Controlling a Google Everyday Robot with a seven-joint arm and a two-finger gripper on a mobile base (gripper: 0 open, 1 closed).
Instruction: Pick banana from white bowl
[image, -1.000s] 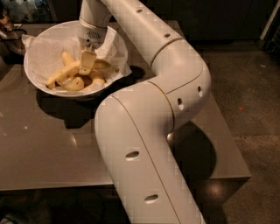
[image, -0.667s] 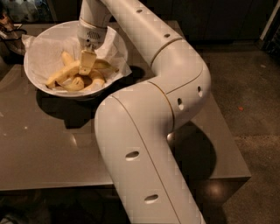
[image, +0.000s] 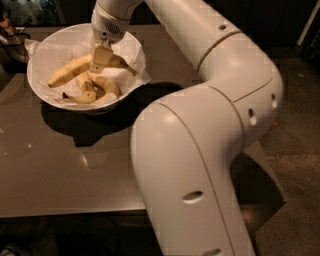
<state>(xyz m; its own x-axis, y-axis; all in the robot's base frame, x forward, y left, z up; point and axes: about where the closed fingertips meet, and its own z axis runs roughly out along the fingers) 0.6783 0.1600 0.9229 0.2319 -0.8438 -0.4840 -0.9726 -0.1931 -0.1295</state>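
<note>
The white bowl (image: 36, 86) stands at the table's back left, lined with crumpled white paper (image: 134, 56). The banana (image: 67, 74), long and pale yellow, lies across the bowl from lower left to upper right, above two shorter bananas (image: 106, 86). My gripper (image: 100, 59) reaches down into the bowl from above. Its beige fingers are closed around the banana's middle. The banana's right end with the dark stem pokes out past the fingers toward the paper.
The bowl sits on a glossy brown table (image: 60, 170) whose front edge runs near the bottom. My own white arm (image: 210, 130) fills the right half of the view. Dark cluttered items (image: 12, 35) lie at the far left behind the bowl.
The gripper has risen slightly in the bowl, and the long banana sits a little higher over the two short ones.
</note>
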